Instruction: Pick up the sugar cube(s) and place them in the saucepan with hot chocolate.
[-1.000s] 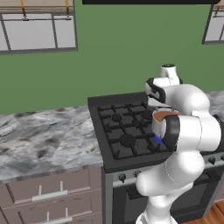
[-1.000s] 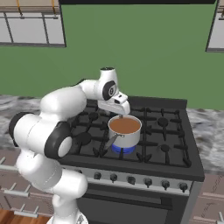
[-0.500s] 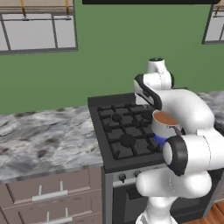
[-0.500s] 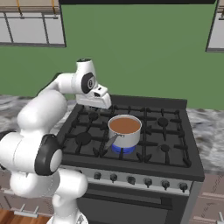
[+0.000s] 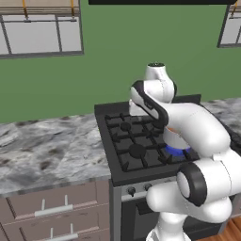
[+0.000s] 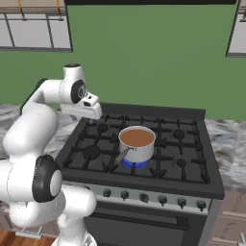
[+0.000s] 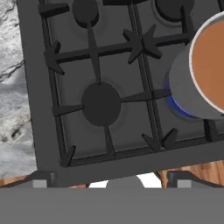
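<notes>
Right, saucepan (image 6: 137, 142) sits on the stove (image 6: 144, 149), on the front-middle burner with a blue flame (image 6: 135, 164) under it. Smooth reddish-brown liquid fills it, and the short steel handle points toward the stove's front left. In the hand view the pan (image 7: 202, 72) is at the right edge, cut off by the frame, blue glow at its base.

Sugar cube: can't pick it out in any view (too small to tell).

Pincer (image 7: 111, 181) is spread wide with nothing between the fingers; one dark tip (image 7: 40, 180) shows at the lower left of the hand view and the other at the lower right. It looks down on the stove's left burners, with the front-left burner cap (image 7: 100, 103) about centre frame. In the right base view the hand (image 6: 86, 106) hangs over the stove's back-left corner, well apart from the pan.

Grey marbled tabletop (image 5: 47, 150) runs left of the stove, drawers (image 5: 56, 212) below it. Green wall (image 6: 144, 57) behind, windows (image 5: 40, 28) up top. Knobs (image 6: 144, 197) line the stove front.
</notes>
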